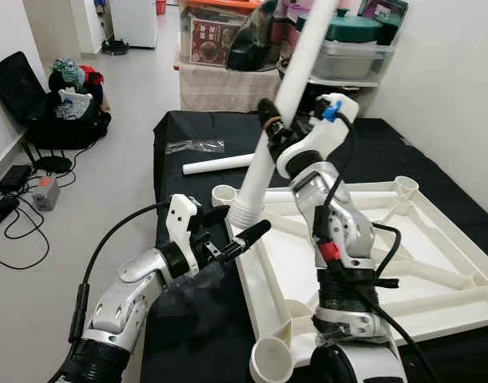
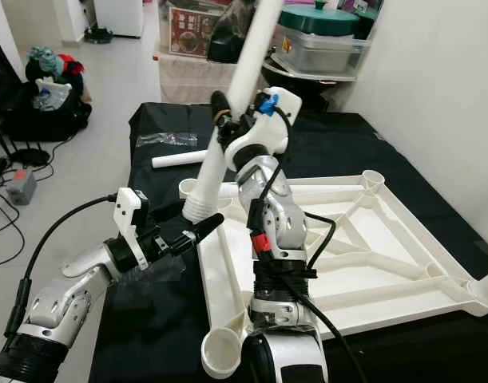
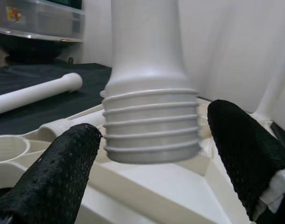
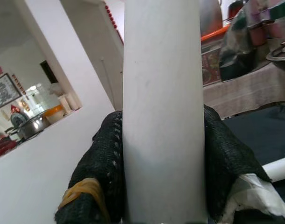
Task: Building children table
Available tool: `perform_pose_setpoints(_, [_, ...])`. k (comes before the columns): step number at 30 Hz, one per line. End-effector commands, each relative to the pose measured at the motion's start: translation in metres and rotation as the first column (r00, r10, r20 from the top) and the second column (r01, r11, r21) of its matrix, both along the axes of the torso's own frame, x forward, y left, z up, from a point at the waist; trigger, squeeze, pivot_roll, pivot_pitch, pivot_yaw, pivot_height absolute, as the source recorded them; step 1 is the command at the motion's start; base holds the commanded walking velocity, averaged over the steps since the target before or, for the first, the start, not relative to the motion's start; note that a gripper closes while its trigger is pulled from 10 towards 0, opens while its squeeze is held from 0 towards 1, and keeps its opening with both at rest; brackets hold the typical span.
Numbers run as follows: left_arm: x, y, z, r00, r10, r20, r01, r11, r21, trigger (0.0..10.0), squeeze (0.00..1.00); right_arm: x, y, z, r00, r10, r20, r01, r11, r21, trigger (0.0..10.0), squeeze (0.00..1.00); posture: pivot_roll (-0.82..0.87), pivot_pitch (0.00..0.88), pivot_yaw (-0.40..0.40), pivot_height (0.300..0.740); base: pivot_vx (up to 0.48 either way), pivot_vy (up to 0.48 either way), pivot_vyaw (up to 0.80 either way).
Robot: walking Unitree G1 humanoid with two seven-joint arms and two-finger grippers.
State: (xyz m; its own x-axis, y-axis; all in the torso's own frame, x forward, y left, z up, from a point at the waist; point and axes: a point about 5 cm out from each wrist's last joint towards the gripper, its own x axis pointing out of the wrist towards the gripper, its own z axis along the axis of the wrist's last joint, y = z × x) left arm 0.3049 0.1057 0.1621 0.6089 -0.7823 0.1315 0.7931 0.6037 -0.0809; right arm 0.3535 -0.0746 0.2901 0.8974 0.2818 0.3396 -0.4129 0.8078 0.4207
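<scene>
A white table top lies upside down on a black cloth, with round sockets at its corners. My right gripper is shut on a long white table leg and holds it tilted. The leg's threaded end hangs just above the frame, close to the far-left socket. My left gripper is open, its black fingers on either side of the threaded end without touching it. A second leg lies flat on the cloth behind.
A clear plastic bag lies on the cloth at the back left. Storage boxes and bins stand behind the cloth. A black bag with clothes and cables sit on the floor at left. A white wall runs along the right.
</scene>
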Motion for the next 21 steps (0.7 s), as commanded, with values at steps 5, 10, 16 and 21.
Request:
perform_pose_setpoints(5, [0.007, 0.000, 0.001, 0.998, 0.056, 0.010, -0.056, 0.998, 0.009, 10.0, 0.00, -0.013, 0.026, -0.011, 0.993, 0.121, 0.004, -0.121, 0.992, 0.016, 0.0, 0.00, 0.09, 0.000, -0.115, 0.740, 0.000, 0.000, 0.00])
perform_pose_setpoints(10, [0.010, 0.003, 0.003, 0.994, 0.107, 0.024, -0.107, 0.994, 0.001, 3.9, 0.00, -0.017, 0.033, -0.013, 0.988, 0.154, 0.014, -0.154, 0.988, -0.007, 0.0, 0.00, 0.09, 0.000, -0.113, 0.740, 0.000, 0.000, 0.00])
perform_pose_setpoints(16, [0.011, 0.007, 0.006, 0.990, 0.129, 0.062, -0.128, 0.992, -0.015, 0.0, 0.00, -0.017, 0.033, -0.014, 0.988, 0.152, 0.017, -0.152, 0.988, -0.014, 0.0, 0.00, 0.08, 0.000, -0.105, 0.740, 0.000, 0.000, 0.00])
perform_pose_setpoints(21, [0.011, 0.005, 0.003, 0.988, 0.130, 0.080, -0.133, 0.991, 0.027, 0.0, 0.00, -0.016, 0.026, -0.015, 0.990, 0.142, 0.014, -0.141, 0.990, -0.012, 0.0, 0.00, 0.08, 0.000, -0.107, 0.740, 0.000, 0.000, 0.00])
